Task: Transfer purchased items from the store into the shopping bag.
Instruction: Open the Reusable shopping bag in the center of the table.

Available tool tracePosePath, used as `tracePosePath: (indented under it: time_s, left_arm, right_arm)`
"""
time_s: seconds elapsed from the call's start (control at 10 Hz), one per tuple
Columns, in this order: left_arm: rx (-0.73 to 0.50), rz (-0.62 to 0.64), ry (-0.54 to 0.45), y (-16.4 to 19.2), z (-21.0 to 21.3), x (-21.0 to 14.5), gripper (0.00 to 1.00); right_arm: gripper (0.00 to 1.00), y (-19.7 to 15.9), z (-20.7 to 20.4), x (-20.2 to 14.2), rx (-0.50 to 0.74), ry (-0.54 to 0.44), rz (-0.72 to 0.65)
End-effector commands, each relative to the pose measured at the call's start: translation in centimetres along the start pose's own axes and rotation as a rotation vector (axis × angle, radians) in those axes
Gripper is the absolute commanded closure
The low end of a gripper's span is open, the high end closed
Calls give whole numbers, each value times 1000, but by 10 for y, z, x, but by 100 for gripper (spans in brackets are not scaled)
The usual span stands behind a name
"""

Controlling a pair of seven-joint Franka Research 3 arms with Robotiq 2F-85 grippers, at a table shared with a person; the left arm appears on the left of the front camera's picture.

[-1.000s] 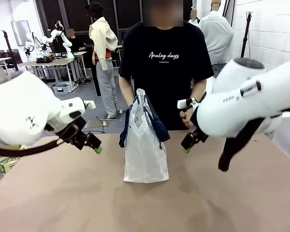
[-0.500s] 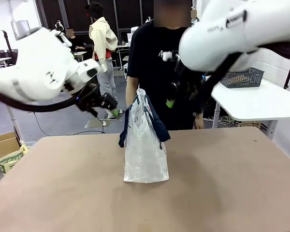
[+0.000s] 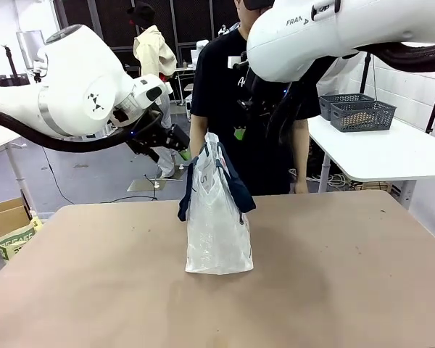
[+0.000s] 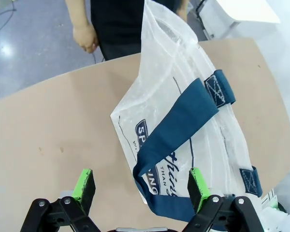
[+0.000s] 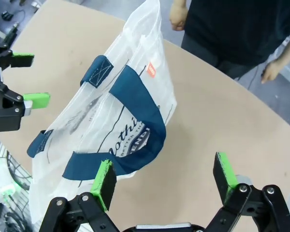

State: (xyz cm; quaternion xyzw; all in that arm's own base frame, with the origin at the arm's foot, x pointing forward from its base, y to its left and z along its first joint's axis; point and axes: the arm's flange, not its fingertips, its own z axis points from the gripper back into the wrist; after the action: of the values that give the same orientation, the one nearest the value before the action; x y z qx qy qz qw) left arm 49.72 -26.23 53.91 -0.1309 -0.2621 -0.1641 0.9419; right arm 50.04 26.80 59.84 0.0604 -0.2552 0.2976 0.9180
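The shopping bag (image 3: 216,225), frosted plastic with navy strap handles, stands upright mid-table; it also fills much of the left wrist view (image 4: 183,116) and right wrist view (image 5: 123,116). My left gripper (image 3: 177,147) hovers open above and left of the bag's top, its fingers (image 4: 84,183) spread over the draped strap. Up and to the right of the bag's top, my right gripper (image 3: 241,132) is open with nothing between its fingers (image 5: 104,183). The store (image 3: 370,116), a dark grey lattice basket, sits on a white side table at right, with tan purchased items (image 3: 361,116) inside.
A person in a black T-shirt (image 3: 239,94) stands at the far edge behind the bag, one hand (image 4: 84,36) hanging by the table. A second grey basket (image 3: 339,100) sits beside the store. The left gripper (image 5: 29,79) shows in the right wrist view.
Both arms have risen from near the tabletop to above the bag's top and closed in on it. The bag has not moved. Both grippers stayed open.
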Motion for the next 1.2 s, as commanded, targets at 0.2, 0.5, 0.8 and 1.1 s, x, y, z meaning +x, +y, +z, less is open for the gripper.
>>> tracePosePath:
  time_s: [0.2, 0.5, 0.8, 1.1]
  left_arm:
    - [14, 183, 90, -1, 16, 5, 0]
    - [54, 291, 198, 5, 21, 13, 0]
    - [20, 324, 210, -11, 17, 19, 0]
    - [-20, 338, 192, -20, 14, 25, 0]
  right_arm:
    - [0, 1, 1, 6, -13, 9, -70]
    - [0, 10, -16, 20, -15, 149, -137]
    - [0, 15, -38, 27, -6, 171, -217]
    - [0, 13, -53, 34, 39, 163, -256]
